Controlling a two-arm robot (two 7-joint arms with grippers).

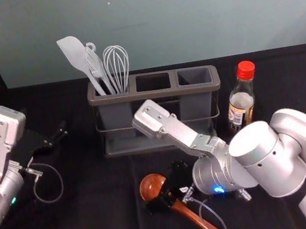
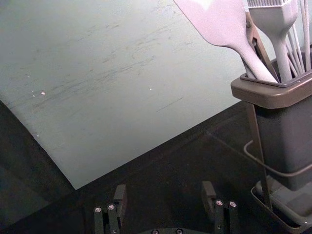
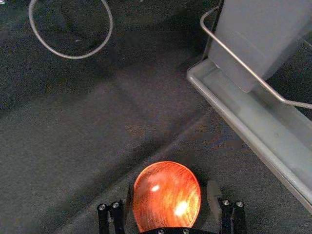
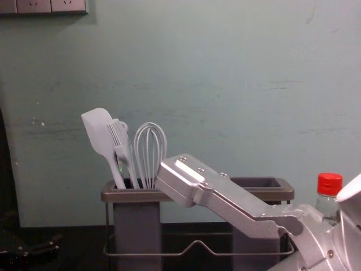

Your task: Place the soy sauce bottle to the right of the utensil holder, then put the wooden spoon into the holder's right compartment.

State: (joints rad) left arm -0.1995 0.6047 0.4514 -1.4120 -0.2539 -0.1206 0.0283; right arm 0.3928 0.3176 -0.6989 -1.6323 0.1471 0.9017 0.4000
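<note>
Right hand (image 1: pixel 168 192) straddles the wooden spoon (image 1: pixel 152 186), fingers apart; left hand (image 2: pixel 164 188) idles open, well to its left. Ahead-right stands the soy sauce bottle (image 1: pixel 241 102), beside the holder (image 1: pixel 115 99). Spoon pickup seems underway: next, close squarely, then lift.

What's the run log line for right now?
Soy sauce bottle: right of utensil holder | wooden spoon: not in holder | right pincer: open around spoon | left pincer: open, left of holder
</note>
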